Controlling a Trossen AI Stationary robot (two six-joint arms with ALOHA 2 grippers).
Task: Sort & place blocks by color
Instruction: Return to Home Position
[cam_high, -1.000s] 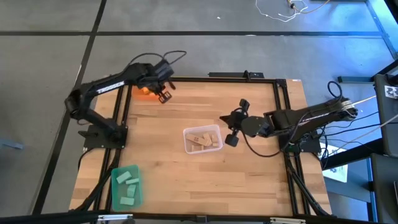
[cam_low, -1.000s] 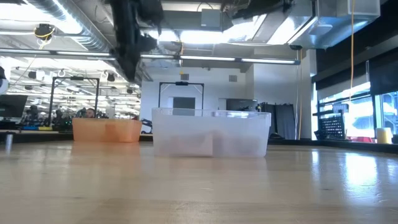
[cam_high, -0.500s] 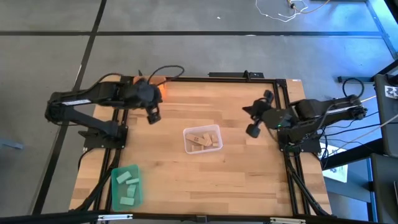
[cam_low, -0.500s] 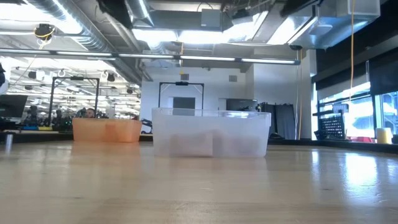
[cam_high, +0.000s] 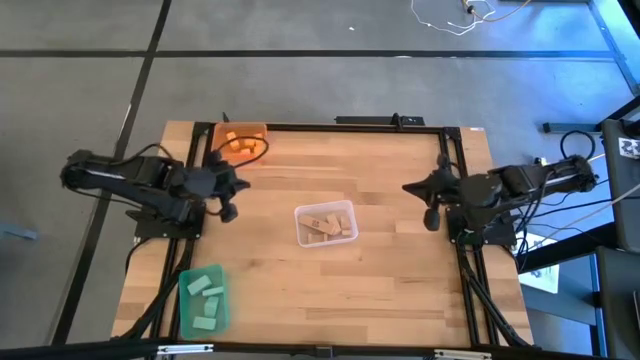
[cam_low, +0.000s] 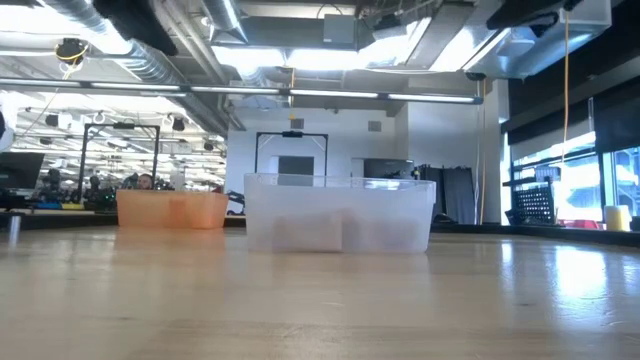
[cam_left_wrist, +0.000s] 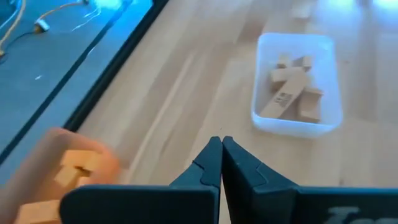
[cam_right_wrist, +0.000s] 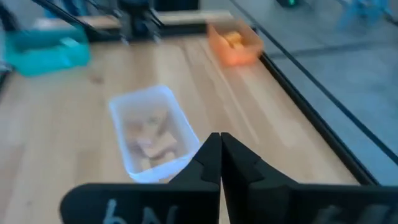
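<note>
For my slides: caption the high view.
Blocks sorted into orange bin, clear bin and green bin; left gripper, right gripper shut, near table edges.

The wood-grain table has a faint sheen; the translucent plastic bin holds matt tan wooden blocks.

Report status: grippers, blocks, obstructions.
Left gripper shut, empty, left side. Right gripper same, right side. Blocks in orange bin, clear bin, green bin. Nothing in the way.

Tan wooden blocks lie jumbled inside the clear bin. Orange blocks sit piled in an orange bin beyond its left; mint green blocks lie flat in a green bin nearer, also left.
</note>
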